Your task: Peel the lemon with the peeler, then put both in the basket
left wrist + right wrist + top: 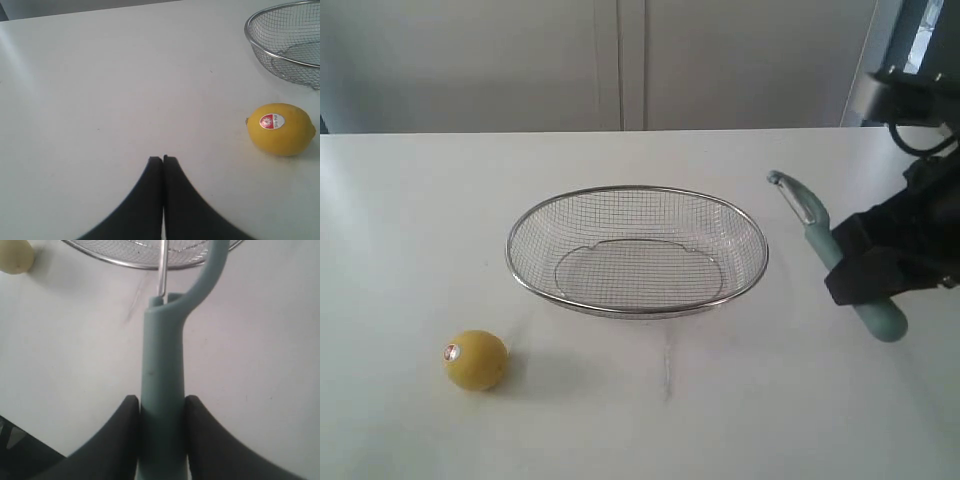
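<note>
Pale blue-grey plastic of the peeler (162, 355) handle is clamped between the jaws of the right gripper (161, 401), just beside the basket (638, 189), with the metal blade head turned toward its rim. The lemon (475, 360) is seen resting on the table (410, 200), near the basket and outside it. The left gripper (163, 159) is pressed fully closed on nothing, near the lemon.

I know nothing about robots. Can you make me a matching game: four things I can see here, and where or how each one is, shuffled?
Things:
1 lemon
2 peeler
3 wire basket
4 left jaws

States:
A shut, holding nothing
B empty, in the middle
C handle clamped in the right jaws
D loose on the table, sticker showing

Pairs: 1-D, 2-C, 3-B, 4-A
</note>
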Tool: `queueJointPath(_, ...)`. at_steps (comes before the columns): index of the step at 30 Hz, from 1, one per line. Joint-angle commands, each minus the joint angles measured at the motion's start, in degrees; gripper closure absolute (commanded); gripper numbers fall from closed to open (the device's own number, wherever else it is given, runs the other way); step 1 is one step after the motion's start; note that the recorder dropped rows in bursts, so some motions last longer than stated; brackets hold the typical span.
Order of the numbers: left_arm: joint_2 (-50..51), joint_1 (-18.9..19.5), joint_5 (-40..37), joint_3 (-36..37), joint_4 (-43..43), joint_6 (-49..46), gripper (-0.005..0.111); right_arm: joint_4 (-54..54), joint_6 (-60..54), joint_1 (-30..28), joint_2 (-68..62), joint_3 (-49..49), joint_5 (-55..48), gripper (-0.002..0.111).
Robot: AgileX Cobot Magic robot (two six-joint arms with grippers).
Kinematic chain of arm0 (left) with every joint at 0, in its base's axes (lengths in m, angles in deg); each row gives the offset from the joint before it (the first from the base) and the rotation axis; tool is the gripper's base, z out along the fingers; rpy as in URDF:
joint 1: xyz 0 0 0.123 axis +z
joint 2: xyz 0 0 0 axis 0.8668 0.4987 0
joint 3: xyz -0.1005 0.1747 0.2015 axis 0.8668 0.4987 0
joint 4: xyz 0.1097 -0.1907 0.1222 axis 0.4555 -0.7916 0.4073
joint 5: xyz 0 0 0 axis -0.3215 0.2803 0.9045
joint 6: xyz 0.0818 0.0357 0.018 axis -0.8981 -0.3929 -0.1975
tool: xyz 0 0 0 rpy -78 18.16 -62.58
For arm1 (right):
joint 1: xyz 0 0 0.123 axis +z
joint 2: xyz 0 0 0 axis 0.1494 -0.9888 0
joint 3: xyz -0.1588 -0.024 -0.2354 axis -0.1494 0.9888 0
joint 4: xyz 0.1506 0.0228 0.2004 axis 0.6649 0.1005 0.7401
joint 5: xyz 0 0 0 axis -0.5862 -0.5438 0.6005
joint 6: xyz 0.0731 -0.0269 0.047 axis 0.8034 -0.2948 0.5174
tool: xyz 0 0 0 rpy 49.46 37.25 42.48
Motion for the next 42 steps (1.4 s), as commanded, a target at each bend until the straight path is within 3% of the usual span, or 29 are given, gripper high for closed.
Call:
queueJointPath(1,-0.3,0.1,-0.2,0.2,-0.2,0.0,0.107,0.5,-1.6,-0.3,0.7,3.2,2.1,0.108)
queueJointPath(32,-0.3,0.1,0.8,0.2,-0.2,0.0,0.107,0.5,-2.2,-0.3,0.7,5.8,5.3,0.108)
queueJointPath(35,-0.3,0.1,5.4,0.2,-0.2,0.2,0.107,0.5,-2.2,-0.3,0.7,5.8,5.3,0.108)
queueJointPath(42,-0.3,0.1,25.5,0.2,-0.2,0.2,0.107,0.5,-2.2,-0.3,0.7,5.8,5.3,0.108)
